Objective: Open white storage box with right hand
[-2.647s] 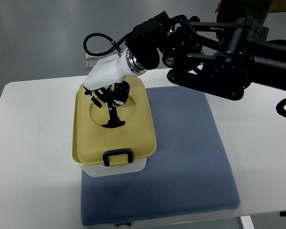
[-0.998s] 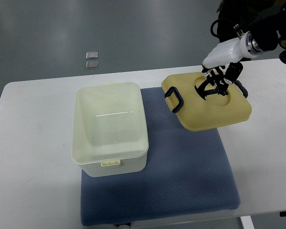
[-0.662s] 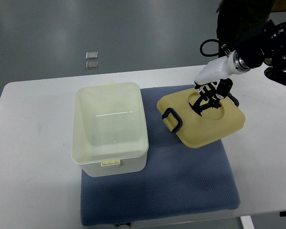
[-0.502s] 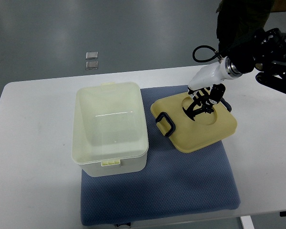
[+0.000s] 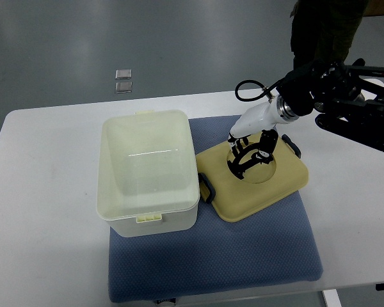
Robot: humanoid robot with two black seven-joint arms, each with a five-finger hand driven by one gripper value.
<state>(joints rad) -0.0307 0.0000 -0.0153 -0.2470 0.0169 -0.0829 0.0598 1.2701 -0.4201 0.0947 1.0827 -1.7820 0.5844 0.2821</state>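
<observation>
The translucent white plastic storage box (image 5: 148,169) stands open on the left part of the blue textured mat (image 5: 243,256), which lies on the white bench (image 5: 45,192). Its walls look thin and stiff, so I judge it light and likely to slide if nudged. Just right of the box, nearly against its wall, lies the pale yellow plastic lid (image 5: 253,179), flat or nearly so on the mat, with one dark blue clip handle (image 5: 207,187) facing the box and another at the far right corner. My right robot hand (image 5: 248,155) is over the round recess in the lid's middle, black fingers (image 5: 237,167) curled into it; I take it I am letting go of the lid there. The lid seems rigid, smooth and light; the black handle across that recess is the surest hold.
</observation>
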